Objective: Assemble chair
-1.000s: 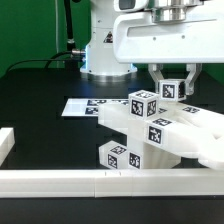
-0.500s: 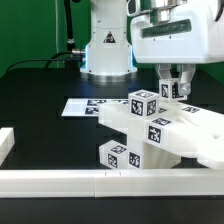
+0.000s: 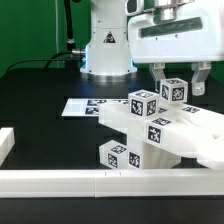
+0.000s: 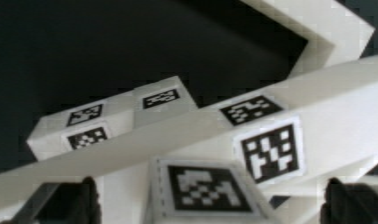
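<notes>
Gripper (image 3: 176,78) wide, straddling top cube (image 3: 174,90), gripping nothing. I judge cube just seated on chair (image 3: 165,135); next I close on it again briefly to adjust it.

You have the chair (image 3: 160,130) in front of you as one chunky white plastic cluster on the black table, sitting just behind the long white rail in the exterior view. Its blocky parts carry black-and-white square tags on several faces. Two small tagged cubes stand up from the top, one near the middle (image 3: 143,105) and one further to the exterior view's right (image 3: 175,90). From the wrist view you see angled white beams (image 4: 257,130) with tags facing the camera.
</notes>
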Tool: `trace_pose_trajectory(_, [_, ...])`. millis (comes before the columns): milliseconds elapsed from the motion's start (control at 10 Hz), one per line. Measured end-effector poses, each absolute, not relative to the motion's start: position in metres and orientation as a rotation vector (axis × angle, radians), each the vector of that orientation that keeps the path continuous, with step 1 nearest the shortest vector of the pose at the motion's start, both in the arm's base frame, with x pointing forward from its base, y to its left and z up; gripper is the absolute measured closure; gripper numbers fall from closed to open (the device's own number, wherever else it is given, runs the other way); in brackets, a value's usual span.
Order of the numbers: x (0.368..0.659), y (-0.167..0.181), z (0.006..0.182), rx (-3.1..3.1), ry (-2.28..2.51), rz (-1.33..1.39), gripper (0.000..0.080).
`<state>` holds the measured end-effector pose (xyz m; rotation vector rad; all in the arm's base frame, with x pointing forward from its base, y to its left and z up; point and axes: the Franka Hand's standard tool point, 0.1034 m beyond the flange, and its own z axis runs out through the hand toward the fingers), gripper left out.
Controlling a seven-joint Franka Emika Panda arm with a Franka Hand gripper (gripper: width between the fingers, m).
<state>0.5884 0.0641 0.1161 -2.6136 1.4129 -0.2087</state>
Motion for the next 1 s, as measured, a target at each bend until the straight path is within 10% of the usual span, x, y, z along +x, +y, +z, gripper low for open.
trace_pose_trajectory(1000, [0.590,0.054,0.119,-3.117,-0.182,-0.236,0.0180])
